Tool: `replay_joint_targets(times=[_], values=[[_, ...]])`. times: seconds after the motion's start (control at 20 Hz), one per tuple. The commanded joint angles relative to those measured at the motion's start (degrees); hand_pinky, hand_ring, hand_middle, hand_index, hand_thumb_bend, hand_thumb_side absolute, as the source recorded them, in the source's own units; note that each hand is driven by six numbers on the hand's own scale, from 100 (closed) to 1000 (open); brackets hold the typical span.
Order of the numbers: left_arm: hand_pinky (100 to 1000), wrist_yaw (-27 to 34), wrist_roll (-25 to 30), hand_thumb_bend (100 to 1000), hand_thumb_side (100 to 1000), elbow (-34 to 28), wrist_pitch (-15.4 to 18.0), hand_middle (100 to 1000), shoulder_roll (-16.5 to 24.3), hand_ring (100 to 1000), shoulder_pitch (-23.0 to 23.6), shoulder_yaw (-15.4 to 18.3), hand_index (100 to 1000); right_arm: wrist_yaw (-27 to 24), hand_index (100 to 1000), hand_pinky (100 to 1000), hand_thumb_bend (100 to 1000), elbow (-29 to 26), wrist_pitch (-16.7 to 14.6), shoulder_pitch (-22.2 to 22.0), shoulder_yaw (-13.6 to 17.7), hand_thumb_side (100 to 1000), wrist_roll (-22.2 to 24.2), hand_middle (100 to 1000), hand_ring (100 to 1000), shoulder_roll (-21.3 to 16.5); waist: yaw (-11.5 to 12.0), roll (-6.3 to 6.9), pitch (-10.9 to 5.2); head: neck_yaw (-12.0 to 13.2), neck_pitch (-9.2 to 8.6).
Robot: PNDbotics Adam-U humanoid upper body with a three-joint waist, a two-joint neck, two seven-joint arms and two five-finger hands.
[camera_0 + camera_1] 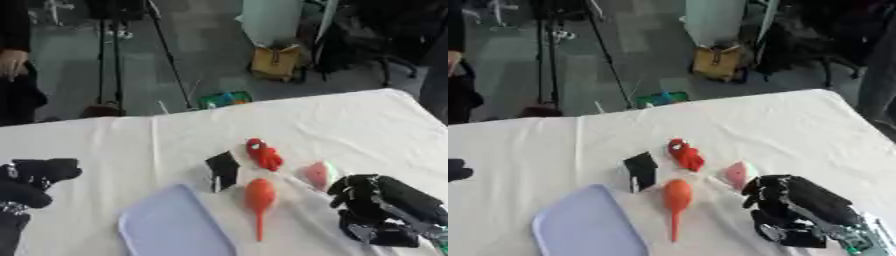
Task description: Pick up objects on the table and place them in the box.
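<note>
In the left eye view, a white cloth-covered table [350, 120] carries a pale blue flat plastic tray [171, 225] near the front edge. Beside it stands a small black-and-white box-shaped item [223, 170], tilted. A red crumpled toy [263, 154] lies just behind an orange carrot-shaped toy [259, 200], whose thin tail points to the front. A pink rounded item [317, 174] lies near the right hand [372, 200], whose black fingers are open and hold nothing. The left hand [35, 180] shows at the left edge, fingers open, also holding nothing.

In the right eye view, the right hand sits just beside the pink item, apart from the carrot-shaped toy; only a dark tip of the left hand shows at the left edge.
</note>
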State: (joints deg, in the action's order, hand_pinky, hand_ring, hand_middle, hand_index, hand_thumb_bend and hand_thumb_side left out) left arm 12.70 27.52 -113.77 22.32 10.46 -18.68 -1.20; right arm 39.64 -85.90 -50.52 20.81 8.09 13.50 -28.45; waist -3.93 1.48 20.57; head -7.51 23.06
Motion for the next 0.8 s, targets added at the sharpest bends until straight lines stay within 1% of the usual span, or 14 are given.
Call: replay_joint_targets(times=[0.05, 0.1, 0.15, 0.3, 0.35, 0.8], values=[[848, 0.2, 0.0, 100, 996, -0.8, -0.2, 734, 0.3, 848, -0.6, 0.1, 678, -1.9, 661, 434, 100, -1.4, -1.4, 0.4, 0.4, 100, 2.5, 674, 670, -2.3, -0.1, -0.24, -1.35, 0.1, -0.59], [848, 0.2, 0.1, 100, 996, -0.8, -0.2, 734, 0.3, 848, -0.6, 0.1, 678, -2.2, 661, 434, 100, -1.4, -1.4, 0.4, 0.5, 100, 2.8, 674, 670, -2.3, -0.1, -0.24, -1.32, 0.2, -0.60], [848, 0.2, 0.1, 100, 996, -0.8, -0.1, 734, 0.3, 848, -0.7, 0.1, 678, -2.4, 643, 433, 100, -1.5, -1.4, 0.4, 0.5, 100, 3.1, 670, 668, -2.3, -0.1, -0.23, -1.30, 0.1, -0.61], [848, 0.3, 0.1, 100, 996, -0.8, -0.1, 734, 0.3, 848, -0.7, 0.1, 678, -2.9, 643, 433, 100, -1.5, -1.4, 0.4, 0.5, 100, 3.9, 670, 668, -2.2, -0.1, -0.22, -1.28, 0.1, -0.62], [848, 0.3, 0.1, 100, 996, -0.8, -0.1, 735, 0.3, 848, -0.7, 0.1, 678, -3.0, 595, 432, 100, -1.8, -1.4, 0.5, 0.4, 100, 4.1, 658, 662, -2.4, -0.1, -0.22, -1.25, 0.1, -0.68], [848, 0.3, 0.2, 100, 997, -0.8, -0.3, 736, 0.3, 849, -0.7, 0.0, 679, -5.0, 555, 428, 100, -4.3, -1.4, 1.0, -0.5, 100, 5.4, 623, 652, -4.3, -0.1, -0.54, -1.33, 0.0, -0.79]])
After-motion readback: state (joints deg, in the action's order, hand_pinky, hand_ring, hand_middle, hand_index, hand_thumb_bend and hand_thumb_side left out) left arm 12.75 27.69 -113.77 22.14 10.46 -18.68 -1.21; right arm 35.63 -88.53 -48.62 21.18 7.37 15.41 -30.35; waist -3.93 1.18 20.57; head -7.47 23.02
